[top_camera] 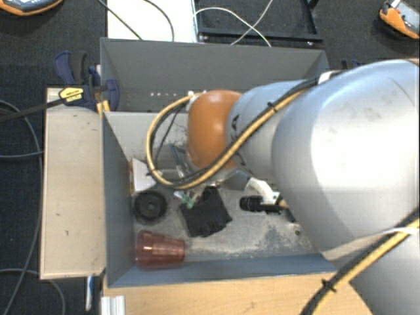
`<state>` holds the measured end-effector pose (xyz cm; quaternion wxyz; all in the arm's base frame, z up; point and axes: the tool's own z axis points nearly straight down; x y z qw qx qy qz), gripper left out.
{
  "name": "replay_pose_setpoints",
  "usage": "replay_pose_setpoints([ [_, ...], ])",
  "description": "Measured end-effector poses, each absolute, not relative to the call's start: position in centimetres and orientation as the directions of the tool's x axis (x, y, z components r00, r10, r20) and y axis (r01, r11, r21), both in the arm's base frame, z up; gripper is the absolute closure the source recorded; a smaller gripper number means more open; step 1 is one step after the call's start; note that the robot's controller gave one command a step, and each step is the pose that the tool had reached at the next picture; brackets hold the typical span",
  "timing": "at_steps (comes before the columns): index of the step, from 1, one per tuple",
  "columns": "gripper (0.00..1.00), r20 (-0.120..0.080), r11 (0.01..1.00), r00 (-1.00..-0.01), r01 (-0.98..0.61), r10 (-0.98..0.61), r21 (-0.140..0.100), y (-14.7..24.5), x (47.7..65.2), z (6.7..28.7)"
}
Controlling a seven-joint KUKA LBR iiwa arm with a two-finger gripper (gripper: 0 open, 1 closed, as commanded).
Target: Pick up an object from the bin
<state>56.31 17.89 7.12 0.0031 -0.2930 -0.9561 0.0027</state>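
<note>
We cannot tell whether the fingers are open or closed. They sit under the gripper, which hangs below the arm's orange cover. All we make out there is grey metal and cable, low over the left half of the bin.

Nearest to the gripper is a black crumpled thing. It looks soft, perhaps a glove or a piece of cloth, but we cannot say which. It lies on the bin floor about midway across, just below the gripper's lower end. We cannot tell if the two touch. A small green bit shows at its upper left edge, close against the gripper.

To the left, near but apart from the black thing, a black round disc lies flat. Just behind it, a white and brown box stands against the bin's left wall. In the front left corner a clear reddish cup lies on its side, close to the front wall.

To the right of the crumpled thing lies a small white and black thing, partly under the arm.

A yellow and black cable loops out from the arm, round the left of the orange cover and back beneath it.
</note>
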Motion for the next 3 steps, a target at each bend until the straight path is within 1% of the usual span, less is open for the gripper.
replay_pose_setpoints([
  [1, 1.0, 0.009, 0.828, -0.828, 0.561, 0.561, -0.012, 17.8, 56.1, 7.8],
  [2, 1.0, 0.01, 0.829, -0.829, 0.559, 0.559, -0.014, 17.8, 56.0, 10.9],
  [3, 1.0, 0.006, 0.83, -0.83, 0.557, 0.558, -0.009, 17.8, 56.2, 13.6],
])
